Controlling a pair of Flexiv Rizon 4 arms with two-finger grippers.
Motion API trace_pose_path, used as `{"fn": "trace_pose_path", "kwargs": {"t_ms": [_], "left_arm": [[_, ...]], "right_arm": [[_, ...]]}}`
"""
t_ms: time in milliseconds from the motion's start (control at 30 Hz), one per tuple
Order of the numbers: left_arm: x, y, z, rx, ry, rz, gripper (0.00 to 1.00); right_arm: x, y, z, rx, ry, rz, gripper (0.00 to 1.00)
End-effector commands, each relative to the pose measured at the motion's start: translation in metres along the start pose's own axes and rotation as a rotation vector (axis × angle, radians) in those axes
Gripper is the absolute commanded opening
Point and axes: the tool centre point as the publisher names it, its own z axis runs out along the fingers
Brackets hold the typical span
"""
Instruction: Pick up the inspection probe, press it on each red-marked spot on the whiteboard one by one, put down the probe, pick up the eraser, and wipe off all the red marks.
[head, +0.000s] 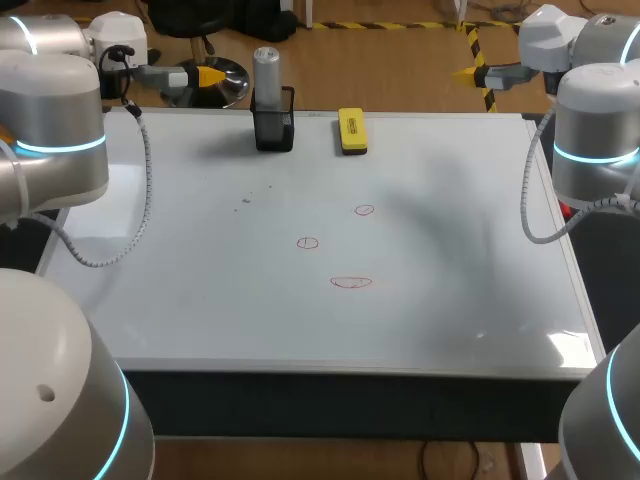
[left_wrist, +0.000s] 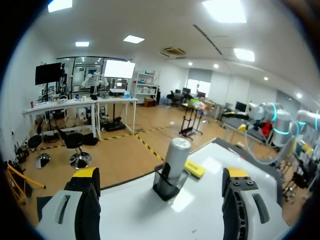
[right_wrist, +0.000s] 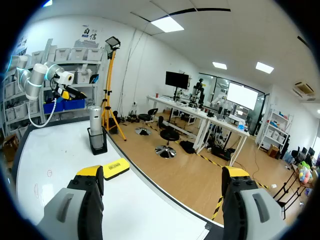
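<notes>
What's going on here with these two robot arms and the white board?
Nothing is being held yet. Both arms hover near the far corners of the large white whiteboard, with the left tool and right tool open and empty. The silver cylindrical probe stands upright in a black holder at the far edge, and the yellow rectangular eraser lies beside it. Three red pen marks sit unwiped near the board's middle.
</notes>
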Motion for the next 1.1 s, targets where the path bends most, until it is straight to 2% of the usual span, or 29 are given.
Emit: {"fn": "trace_pose_path", "kwargs": {"t_ms": [33,200,267,467,833,1100], "left_arm": [[-0.005,-0.008,0.013,-0.006,0.093,0.058,1.0],[-0.005,-0.022,0.028,0.035,0.21,0.138,1.0],[-0.004,-0.027,0.034,0.063,0.28,0.175,1.0],[-0.002,-0.037,0.052,0.108,0.424,0.226,1.0],[0.014,-0.056,0.086,0.232,0.589,0.267,1.0],[0.032,-0.054,0.104,0.267,0.671,0.263,1.0]], "right_arm": [[-0.001,0.0,0.0,0.002,0.001,0.0,1.0],[-0.001,0.0,0.0,0.002,0.001,0.0,1.0],[-0.001,0.0,0.0,0.002,0.001,0.0,1.0],[-0.001,0.0,0.0,0.002,0.001,0.0,1.0],[-0.001,0.0,0.0,0.002,0.001,0.0,1.0],[-0.001,0.0,0.0,0.002,0.001,0.0,1.0]]}}
